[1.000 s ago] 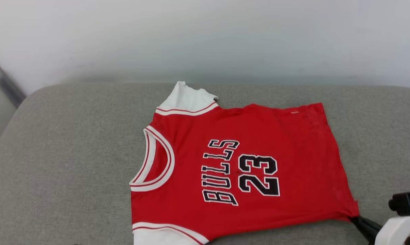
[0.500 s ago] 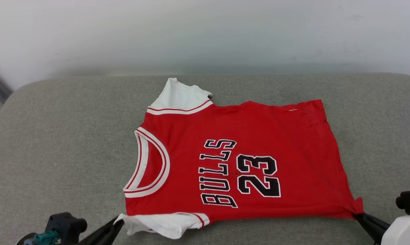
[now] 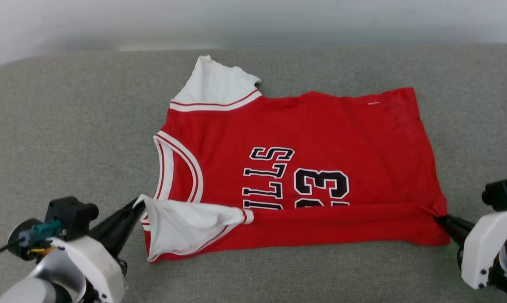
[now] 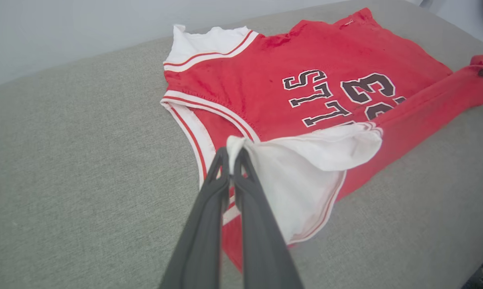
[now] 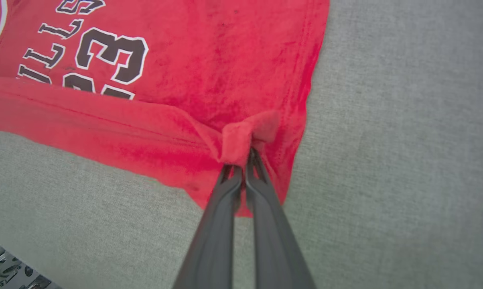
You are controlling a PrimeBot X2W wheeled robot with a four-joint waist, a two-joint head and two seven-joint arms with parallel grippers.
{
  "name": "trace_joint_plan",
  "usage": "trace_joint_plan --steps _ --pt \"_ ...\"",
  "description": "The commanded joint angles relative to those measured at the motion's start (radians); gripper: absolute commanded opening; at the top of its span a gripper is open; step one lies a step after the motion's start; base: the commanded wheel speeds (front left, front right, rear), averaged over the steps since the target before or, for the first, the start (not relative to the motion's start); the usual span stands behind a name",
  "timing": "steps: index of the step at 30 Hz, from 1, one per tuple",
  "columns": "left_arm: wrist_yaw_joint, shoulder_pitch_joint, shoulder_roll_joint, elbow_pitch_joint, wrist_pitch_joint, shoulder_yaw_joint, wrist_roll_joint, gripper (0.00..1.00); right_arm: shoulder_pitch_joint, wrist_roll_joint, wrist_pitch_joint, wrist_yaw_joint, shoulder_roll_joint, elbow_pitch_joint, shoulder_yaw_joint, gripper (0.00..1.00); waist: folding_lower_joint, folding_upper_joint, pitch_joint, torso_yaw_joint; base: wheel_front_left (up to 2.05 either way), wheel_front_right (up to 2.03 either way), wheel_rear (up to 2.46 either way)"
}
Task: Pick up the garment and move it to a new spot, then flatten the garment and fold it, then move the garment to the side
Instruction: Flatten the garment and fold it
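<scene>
Pinching the near white sleeve [image 3: 186, 225], the left gripper [image 3: 139, 205] is clamped on cloth. The right gripper [image 3: 438, 218] is clamped on the near hem corner [image 5: 241, 140] of the garment [image 3: 321, 126]. It lies front up on the grey cushion [image 3: 68, 126], near edge doubled over the lettering [image 3: 295, 185]. For a clean fold, both should likely travel together, level and taut, laying that edge parallel to the far one.

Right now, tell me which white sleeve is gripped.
The near sleeve, pinched by the left gripper and folded over the garment. The far sleeve lies flat on the grey cushion, untouched.
</scene>
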Motion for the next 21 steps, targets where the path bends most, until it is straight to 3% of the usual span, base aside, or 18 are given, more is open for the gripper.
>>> trace_joint_plan --steps 1,16,17,18,19,21 --pt "-0.003 -0.039 -0.013 0.032 0.005 -0.002 0.011 0.0 -0.035 -0.013 0.016 -0.001 0.011 0.011 -0.001 0.0 -0.0001 0.0 0.041 0.005 0.0 0.0 0.0" --pt "-0.062 -0.241 -0.144 0.291 -0.009 -0.083 0.074 0.0 -0.154 -0.091 0.096 -0.001 0.064 0.082 0.016 0.0 -0.0001 0.0 0.123 0.021 0.0 0.0 0.0" --pt "-0.066 -0.248 -0.154 0.308 -0.014 -0.085 0.074 0.38 -0.157 -0.096 0.091 -0.001 0.067 0.087 0.014 0.44 -0.0001 0.0 0.121 0.022 0.0 0.0 0.0" --pt "-0.067 -0.255 -0.162 0.325 -0.023 -0.087 0.078 0.93 -0.159 -0.1 0.089 -0.001 0.07 0.092 0.012 1.0 -0.0001 0.0 0.118 0.023 0.0 0.0 0.0" --pt "-0.067 -0.262 -0.17 0.341 -0.03 -0.09 0.083 1.0 -0.16 -0.103 0.085 -0.001 0.074 0.097 0.011 1.0 -0.0001 0.0 0.113 0.024 0.0 0.0 0.0" --pt "-0.062 -0.268 -0.191 0.37 -0.047 -0.091 0.084 1.0 -0.161 -0.106 0.082 -0.001 0.075 0.106 0.014 1.0 -0.0001 0.0 0.099 0.024 0.0 0.0 0.0"
